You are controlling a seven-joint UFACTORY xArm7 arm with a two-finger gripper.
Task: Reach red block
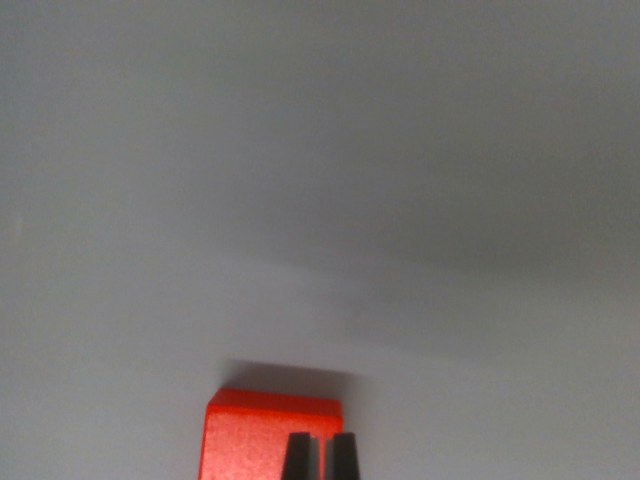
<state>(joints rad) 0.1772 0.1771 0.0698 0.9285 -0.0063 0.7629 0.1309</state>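
We see a big pale grey surface (320,200) that fills almost the whole wrist view. It looks smooth and plain and a bit blurry, with a darker, shadowy patch up above the block and toward the wrist view's right. At the very bottom, a little to the wrist view's left of the middle, sits the red block (255,440). It has flat sides and straight edges, and its bright orange-red skin looks a little grainy and dull, not shiny. The bottom edge of the picture cuts the block off, so we see only its upper part. A thin dark shadow lies on the grey surface just behind the block's far edge. In front of the block's right part we see the gripper (321,458). Its two black fingers (297,460) are narrow, with slanted tips, and they stand upright side by side. They are pressed nearly together with only a thin pale strip between them, so the pincer is clenched and holds nothing that we can see.
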